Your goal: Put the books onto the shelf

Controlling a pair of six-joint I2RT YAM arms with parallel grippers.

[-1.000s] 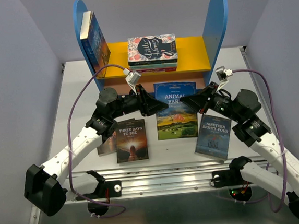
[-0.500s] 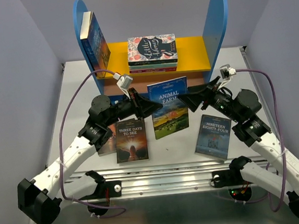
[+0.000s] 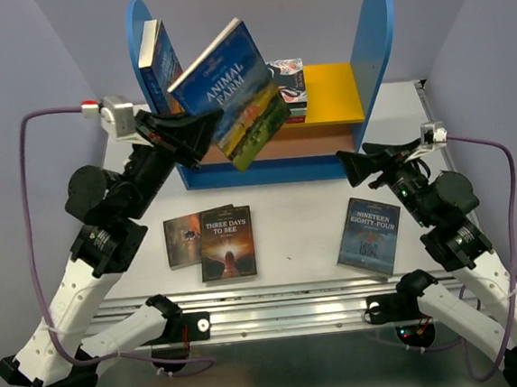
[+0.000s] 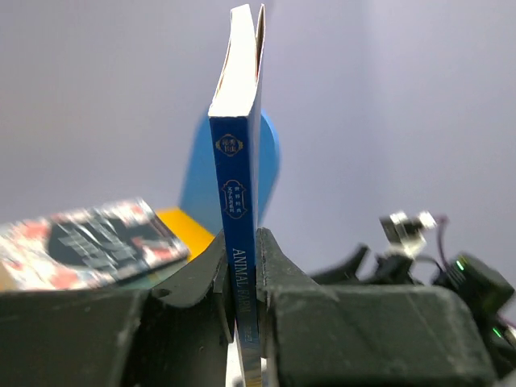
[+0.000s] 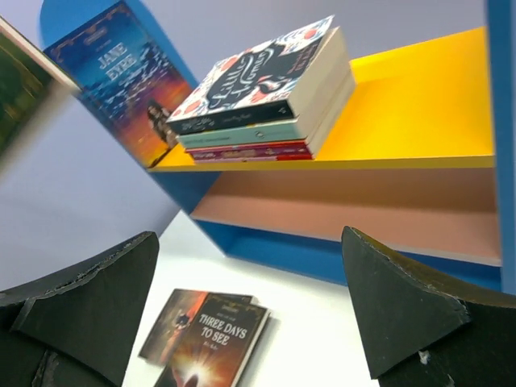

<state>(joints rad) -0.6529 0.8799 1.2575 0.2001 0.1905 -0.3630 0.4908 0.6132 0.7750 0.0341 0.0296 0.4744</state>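
Standing at the far end of a white surface (image 3: 298,235) enclosed by pale lilac walls (image 3: 14,88), the shelf (image 3: 373,29) carries Jane Eyre (image 3: 164,61) upright against its left blue panel and a floral Little Women stack (image 3: 289,78) on the yellow board. The left gripper (image 3: 203,124) is clamped on the spine of Animal Farm (image 3: 231,92), held tilted in the air before the shelf. The right gripper (image 3: 354,167) gapes wide, empty, near the shelf's right panel. Three Days to See (image 3: 228,243), overlapping another dark book (image 3: 181,241), and Nineteen Eighty-Four (image 3: 370,235) lie flat near a metal rail (image 3: 286,301).
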